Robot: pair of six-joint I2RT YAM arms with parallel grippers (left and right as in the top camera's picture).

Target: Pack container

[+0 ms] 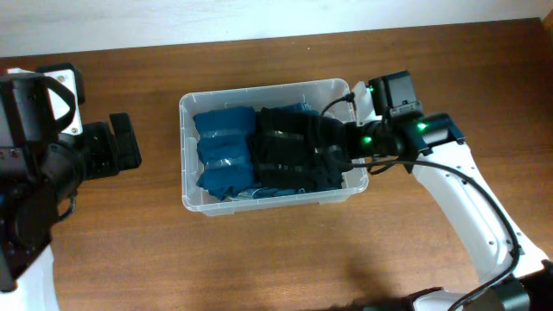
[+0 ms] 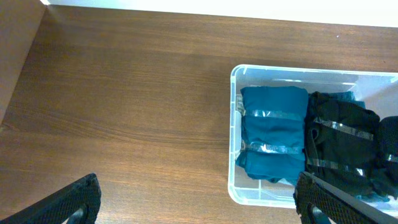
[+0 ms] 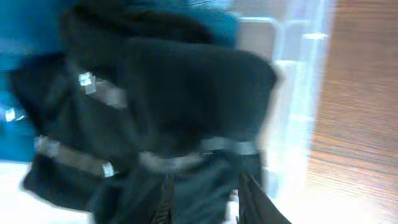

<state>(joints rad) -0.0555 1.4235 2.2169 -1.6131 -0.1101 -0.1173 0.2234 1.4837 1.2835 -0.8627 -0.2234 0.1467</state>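
The clear plastic container (image 1: 185,107) stands mid-table; it also shows in the left wrist view (image 2: 235,74) and the right wrist view (image 3: 298,93). It holds blue taped cloth bundles (image 1: 225,154) (image 2: 273,130) on its left side and black taped cloth bundles (image 1: 281,151) (image 2: 339,143) on its right. My right gripper (image 1: 333,154) is above the container's right end. Its fingers (image 3: 208,199) close above a black bundle (image 3: 186,87); that view is blurred. My left gripper (image 1: 128,141) (image 2: 196,202) is wide open and empty over the table left of the container.
Brown wooden table (image 1: 259,259) all round. A pale wall runs along the far edge (image 2: 186,6). The right arm's white link (image 1: 467,207) crosses the table's right front. The left arm's black body (image 1: 34,164) sits at the left edge.
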